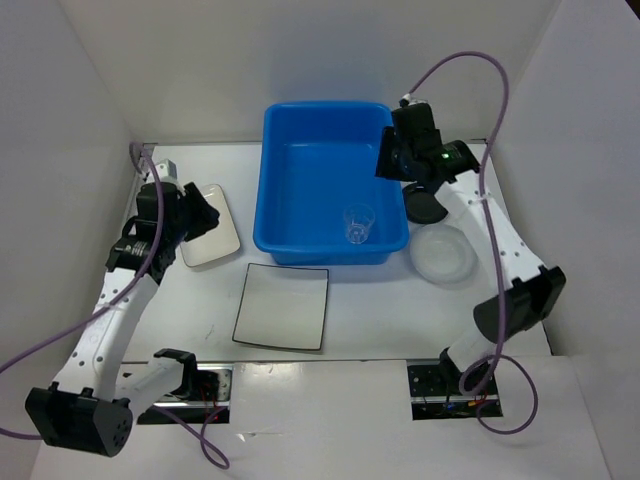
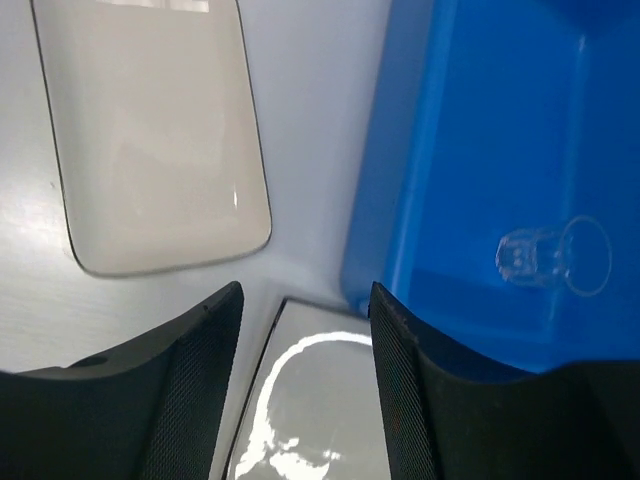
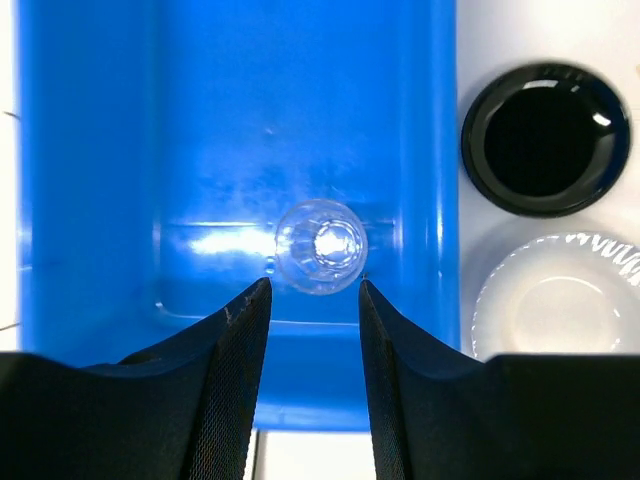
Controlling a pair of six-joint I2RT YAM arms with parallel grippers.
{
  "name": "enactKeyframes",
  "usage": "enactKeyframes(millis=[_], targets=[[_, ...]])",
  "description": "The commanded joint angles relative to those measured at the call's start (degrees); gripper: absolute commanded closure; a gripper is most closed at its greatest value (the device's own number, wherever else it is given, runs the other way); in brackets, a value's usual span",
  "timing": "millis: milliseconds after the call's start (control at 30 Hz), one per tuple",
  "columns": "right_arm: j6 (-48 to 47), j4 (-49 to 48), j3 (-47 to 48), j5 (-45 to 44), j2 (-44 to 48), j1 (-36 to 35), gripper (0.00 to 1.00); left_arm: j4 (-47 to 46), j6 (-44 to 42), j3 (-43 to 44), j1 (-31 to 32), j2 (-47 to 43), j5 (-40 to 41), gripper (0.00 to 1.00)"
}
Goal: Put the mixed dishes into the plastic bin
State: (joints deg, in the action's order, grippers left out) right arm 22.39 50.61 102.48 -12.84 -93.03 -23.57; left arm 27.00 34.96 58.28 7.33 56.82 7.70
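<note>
The plastic bin (image 1: 268, 180) stands at mid-table, and a small clear cup (image 1: 358, 224) sits upright on its floor near the front right corner. My right gripper (image 1: 386, 160) hangs open above the bin's right side. In the right wrist view the cup (image 3: 320, 245) lies just past the fingertips, free of them. My left gripper (image 1: 203, 216) is open and empty over the white rounded-rectangle plate (image 1: 218, 232). A flat square plate (image 1: 282, 305) with a dark rim lies in front of the bin. Right of the bin sit a small black round plate (image 1: 428, 207) and a translucent round dish (image 1: 445, 255).
White walls enclose the table at the back and both sides. Both arm bases stand at the near edge, with purple cables looping off them. The left wrist view shows the white plate (image 2: 150, 140), the bin's corner (image 2: 400, 180) and the square plate (image 2: 310, 400) close together.
</note>
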Motion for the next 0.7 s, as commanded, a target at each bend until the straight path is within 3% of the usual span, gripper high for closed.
enactKeyframes(millis=[0,200,267,400,667], targets=[[-0.95,1.25,0.28,0.45,4.87,0.37,0.54,8.58,1.86,0.27,0.23,1.28,-5.93,0.38],[-0.95,-1.82,-10.24,13.00,14.52,0.37,0.55,12.63,4.41,-6.07,0.23,2.42,-12.27,0.34],[-0.95,-2.71,-14.13,16.08,17.08,-0.94,0.55,12.63,4.41,-7.21,0.23,4.00,-14.20,0.41],[-1.47,-1.31,-23.61,22.41,21.22,-4.10,0.49,13.16,4.41,-9.67,1.80,5.50,-16.23,0.40],[10.38,-4.81,-42.95,30.24,30.79,-14.30,0.49,12.55,9.59,-13.01,5.94,7.34,-17.99,0.36]])
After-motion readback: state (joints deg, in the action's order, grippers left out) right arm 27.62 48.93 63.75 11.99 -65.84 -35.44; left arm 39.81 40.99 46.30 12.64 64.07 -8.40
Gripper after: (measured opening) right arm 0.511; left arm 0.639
